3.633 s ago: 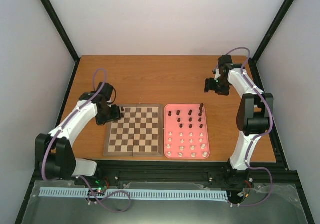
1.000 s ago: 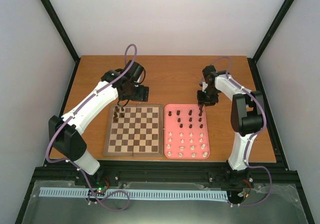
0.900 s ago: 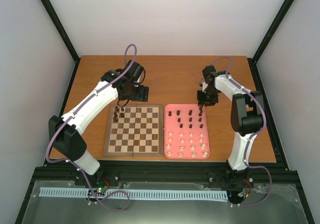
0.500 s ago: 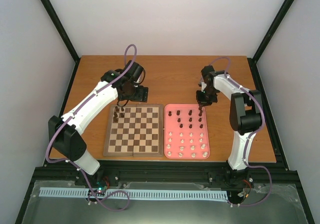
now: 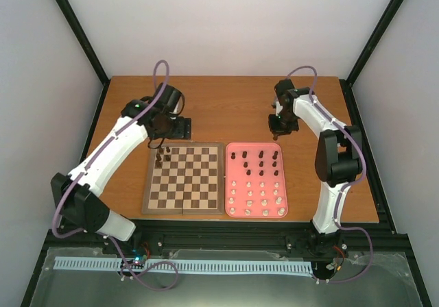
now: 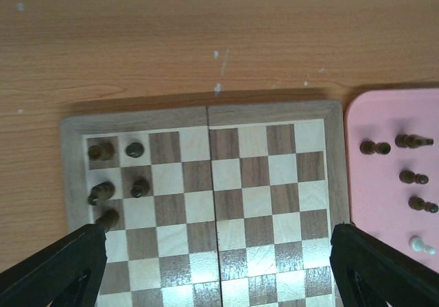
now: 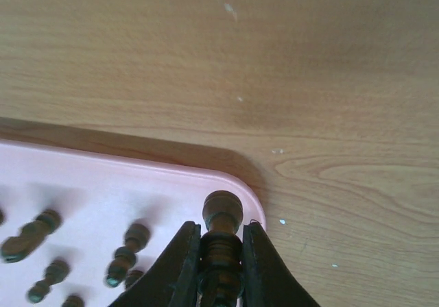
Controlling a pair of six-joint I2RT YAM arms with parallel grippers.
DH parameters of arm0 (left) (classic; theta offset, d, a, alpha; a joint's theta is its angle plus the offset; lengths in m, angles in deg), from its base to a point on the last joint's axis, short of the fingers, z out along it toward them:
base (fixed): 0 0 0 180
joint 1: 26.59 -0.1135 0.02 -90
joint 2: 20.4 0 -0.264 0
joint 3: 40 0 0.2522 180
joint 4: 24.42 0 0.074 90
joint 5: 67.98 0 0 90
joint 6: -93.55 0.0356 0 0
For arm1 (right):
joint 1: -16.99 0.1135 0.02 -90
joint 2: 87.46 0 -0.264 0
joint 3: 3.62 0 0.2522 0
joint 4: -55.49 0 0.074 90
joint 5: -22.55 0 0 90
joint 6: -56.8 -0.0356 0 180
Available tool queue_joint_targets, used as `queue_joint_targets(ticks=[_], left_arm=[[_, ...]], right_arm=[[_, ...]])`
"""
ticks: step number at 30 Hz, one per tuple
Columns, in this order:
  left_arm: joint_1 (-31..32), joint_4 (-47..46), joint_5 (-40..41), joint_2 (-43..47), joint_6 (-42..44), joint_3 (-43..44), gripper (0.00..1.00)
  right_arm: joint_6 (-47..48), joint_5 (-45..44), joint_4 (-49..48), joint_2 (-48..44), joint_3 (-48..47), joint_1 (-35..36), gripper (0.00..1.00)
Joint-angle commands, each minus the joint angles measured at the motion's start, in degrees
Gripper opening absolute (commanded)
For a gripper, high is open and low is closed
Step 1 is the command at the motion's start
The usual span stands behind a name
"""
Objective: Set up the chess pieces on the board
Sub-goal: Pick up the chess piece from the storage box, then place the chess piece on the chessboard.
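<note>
The board (image 5: 184, 212) lies left of centre with several dark chess pieces (image 5: 161, 157) on its far-left squares, seen too in the left wrist view (image 6: 140, 187). My left gripper (image 5: 173, 129) hovers over the board's far edge, open and empty, its fingers (image 6: 62, 266) spread wide over the board (image 6: 274, 204). My right gripper (image 5: 278, 122) hangs above the far-right corner of the pink tray (image 5: 250, 146), shut on a dark chess piece (image 7: 223, 214) held upright between the fingers (image 7: 182, 259). More dark pieces (image 5: 259, 160) and white pieces (image 5: 257, 197) stand in the tray.
Bare wooden table (image 5: 226, 108) stretches beyond the board and tray. In the right wrist view the tray corner (image 7: 233, 183) sits just under the held piece, with several dark pieces (image 7: 127, 249) to its left. A black frame edges the table.
My right gripper closed on the tall dark piece at the tray's far-right corner and lifted it away from the tray. My left arm swung slightly left, staying open.
</note>
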Motion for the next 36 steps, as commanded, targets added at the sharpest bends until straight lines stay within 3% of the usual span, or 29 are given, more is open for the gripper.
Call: queue_joint_targets(ticks=[1, 6, 12, 20, 24, 36], left_arm=[[-2.78, 1.14, -0.40, 5.93, -2.06, -0.61, 1.00], [-4.64, 3.93, 1.60, 10.24, -5.98, -2.03, 1.00], [-5.99, 7.87, 6.51, 15.74, -9.00, -2.13, 1.00], [-8.32, 10.54, 6.76, 20.10, -8.92, -2.74, 1.00], [-8.32, 11.11, 7.43, 21.06, -8.52, -2.66, 1.00], [-8.37, 11.73, 10.36, 25.30, -9.68, -5.62, 1.00]], right_arm=[[0.18, -3.00, 3.90, -4.81, -5.74, 2.87, 0.03], [0.49, -4.35, 7.24, -5.21, -11.60, 9.35, 0.03], [-0.15, -4.41, 8.88, -4.99, -15.14, 21.82, 0.03], [-2.83, -3.49, 12.32, 1.22, -22.74, 35.76, 0.03], [-3.29, -1.05, 13.88, 5.06, -26.27, 38.78, 0.03], [-3.14, 2.17, 11.07, 14.38, -25.10, 41.95, 0.03]])
